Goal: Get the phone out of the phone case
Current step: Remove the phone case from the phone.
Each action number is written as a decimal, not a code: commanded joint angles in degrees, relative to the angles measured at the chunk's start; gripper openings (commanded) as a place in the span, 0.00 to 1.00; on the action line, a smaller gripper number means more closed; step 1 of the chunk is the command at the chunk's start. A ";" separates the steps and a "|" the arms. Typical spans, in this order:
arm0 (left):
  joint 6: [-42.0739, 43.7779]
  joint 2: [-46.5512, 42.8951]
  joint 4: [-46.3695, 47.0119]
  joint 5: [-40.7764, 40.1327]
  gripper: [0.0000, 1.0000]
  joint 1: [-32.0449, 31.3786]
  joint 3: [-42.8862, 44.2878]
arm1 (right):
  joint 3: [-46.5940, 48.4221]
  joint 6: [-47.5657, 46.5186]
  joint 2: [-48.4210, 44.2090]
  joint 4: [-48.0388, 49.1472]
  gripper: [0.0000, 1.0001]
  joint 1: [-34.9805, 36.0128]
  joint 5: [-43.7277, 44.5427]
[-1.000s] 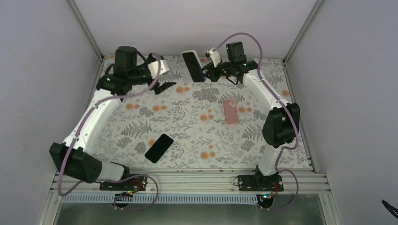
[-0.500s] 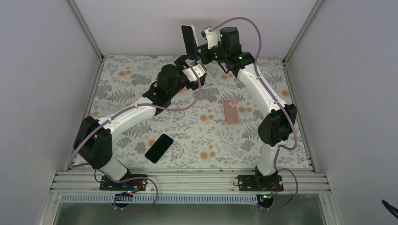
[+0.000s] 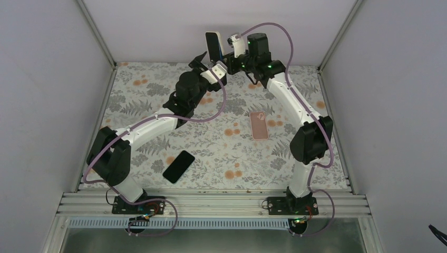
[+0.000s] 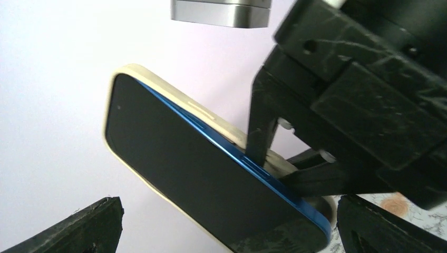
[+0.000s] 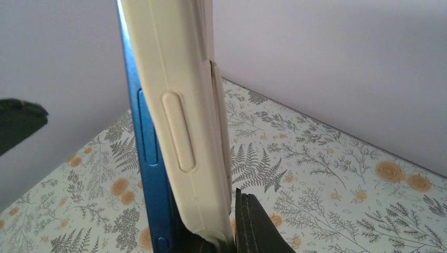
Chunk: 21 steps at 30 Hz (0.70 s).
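My right gripper (image 3: pixel 226 57) is shut on the lower end of a cream phone case (image 3: pixel 217 38) and holds it upright in the air near the back wall. The phone (image 3: pixel 212 48), with a black screen and blue frame, sits in the case. Its blue long edge (image 5: pixel 145 158) stands proud of the cream case (image 5: pixel 184 116). My left gripper (image 3: pixel 209 61) is open just below and in front of the phone. In the left wrist view its fingertips (image 4: pixel 84 226) sit either side of the phone's lower end (image 4: pixel 211 190), not touching it.
A pink phone case (image 3: pixel 259 125) lies flat right of centre on the floral table. A black phone (image 3: pixel 178 166) lies near the front, left of centre. The back wall (image 3: pixel 158 26) is close behind the raised phone.
My left arm has swung from the back left to the middle and come in under the phone. My right gripper has lifted the cased phone higher and more upright.
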 commanded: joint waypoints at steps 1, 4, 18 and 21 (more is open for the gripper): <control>-0.42 0.86 2.64 -0.83 1.00 0.43 1.18 | 0.60 1.14 -2.37 4.12 0.03 0.10 -2.38; -0.31 1.41 2.89 -1.49 1.00 0.49 1.03 | 0.65 1.28 -3.07 4.16 0.03 0.10 -2.25; -0.95 2.21 2.02 -0.79 1.00 1.76 0.16 | -0.61 1.75 -4.61 4.86 0.03 0.27 -2.38; -0.44 3.18 1.72 -2.12 1.00 2.36 1.33 | -1.12 1.77 -4.78 5.02 0.03 0.35 -2.42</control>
